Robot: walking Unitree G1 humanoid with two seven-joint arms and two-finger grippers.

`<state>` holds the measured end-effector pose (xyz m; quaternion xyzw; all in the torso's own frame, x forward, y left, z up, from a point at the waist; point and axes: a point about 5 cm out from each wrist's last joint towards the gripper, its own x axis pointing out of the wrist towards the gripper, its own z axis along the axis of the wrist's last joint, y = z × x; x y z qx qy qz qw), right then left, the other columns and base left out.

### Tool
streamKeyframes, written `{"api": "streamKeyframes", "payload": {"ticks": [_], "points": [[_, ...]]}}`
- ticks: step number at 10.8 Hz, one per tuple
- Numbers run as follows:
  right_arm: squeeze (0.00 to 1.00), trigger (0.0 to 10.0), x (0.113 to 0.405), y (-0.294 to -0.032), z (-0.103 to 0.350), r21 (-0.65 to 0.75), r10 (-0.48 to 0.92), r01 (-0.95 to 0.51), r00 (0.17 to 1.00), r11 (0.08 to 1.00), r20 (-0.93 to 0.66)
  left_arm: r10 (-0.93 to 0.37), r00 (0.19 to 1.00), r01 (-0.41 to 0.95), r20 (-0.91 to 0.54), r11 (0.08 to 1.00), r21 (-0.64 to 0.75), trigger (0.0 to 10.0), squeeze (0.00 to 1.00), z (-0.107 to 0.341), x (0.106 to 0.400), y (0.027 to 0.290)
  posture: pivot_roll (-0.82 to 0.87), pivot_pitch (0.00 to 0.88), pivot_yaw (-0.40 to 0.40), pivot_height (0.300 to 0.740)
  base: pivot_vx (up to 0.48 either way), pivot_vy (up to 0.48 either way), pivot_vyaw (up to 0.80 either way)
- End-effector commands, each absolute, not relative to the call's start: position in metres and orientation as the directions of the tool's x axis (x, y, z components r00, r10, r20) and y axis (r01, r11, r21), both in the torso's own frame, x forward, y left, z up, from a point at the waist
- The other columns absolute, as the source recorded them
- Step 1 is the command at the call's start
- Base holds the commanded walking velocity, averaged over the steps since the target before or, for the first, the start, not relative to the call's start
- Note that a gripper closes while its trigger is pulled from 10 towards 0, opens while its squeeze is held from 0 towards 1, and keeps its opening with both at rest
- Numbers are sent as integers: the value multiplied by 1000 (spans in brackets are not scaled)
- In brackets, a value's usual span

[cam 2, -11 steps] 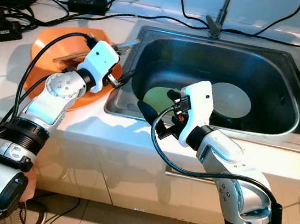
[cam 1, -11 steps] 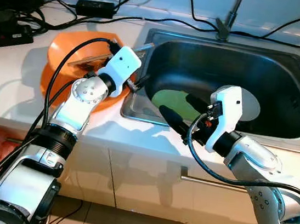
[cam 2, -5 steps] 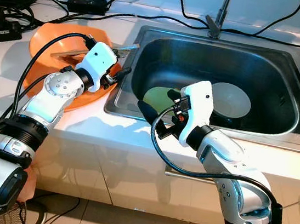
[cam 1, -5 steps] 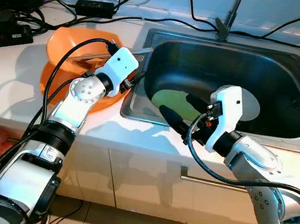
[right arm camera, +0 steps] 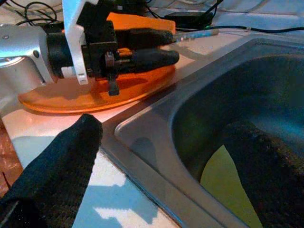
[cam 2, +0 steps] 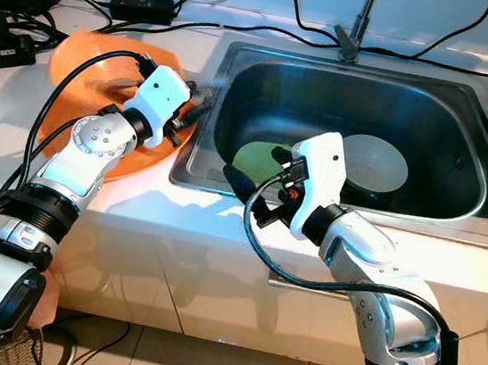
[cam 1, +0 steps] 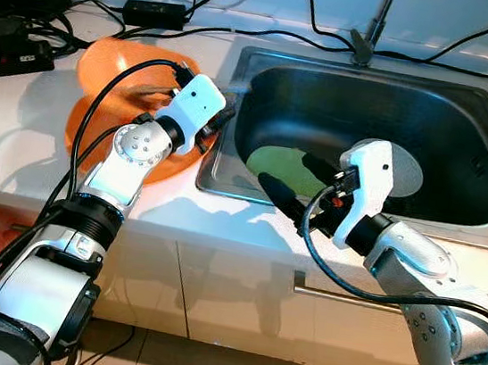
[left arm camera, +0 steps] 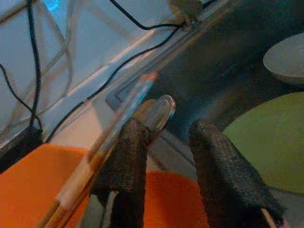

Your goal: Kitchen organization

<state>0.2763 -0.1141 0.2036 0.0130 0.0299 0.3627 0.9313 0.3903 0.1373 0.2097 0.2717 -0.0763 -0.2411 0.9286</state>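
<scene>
Chopsticks (left arm camera: 118,123) and a spoon (left arm camera: 159,107) sit beside one finger of the open left gripper (cam 1: 219,118), long axis pointing out over the sink (cam 1: 487,179) rim from the orange plate (cam 1: 84,130). Right gripper (cam 1: 289,179) waits with fingers spread above the green plate (cam 1: 278,162), nearer the white bowl (cam 2: 377,164).
</scene>
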Motion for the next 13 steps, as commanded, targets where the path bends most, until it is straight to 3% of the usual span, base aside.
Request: {"api": "streamKeyframes", "payload": {"ticks": [1,8,11,12,13], "points": [[0,10000,277,-114,205,30,677,-677,735,736,-41,-481,876,385,36,741,551,0,0,218,392,140,51,94,17,740,0,0,0],[0,10000,286,-118,210,4,661,-661,750,750,-17,-453,875,306,172,792,529,0,0,252,361,157,77,81,3,740,0,0,0],[0,10000,290,-116,210,2,663,-663,748,748,-10,-472,865,316,169,774,549,0,0,252,350,155,88,76,-1,740,0,0,0],[0,10000,291,-115,211,0,662,-662,749,749,-5,-486,864,333,134,749,573,10000,1000,241,352,153,83,74,5,740,0,0,0],[0,10000,291,-115,211,-1,660,-660,751,751,-3,-488,864,337,125,743,578,10000,1000,240,352,152,83,74,5,740,0,0,0]]}}
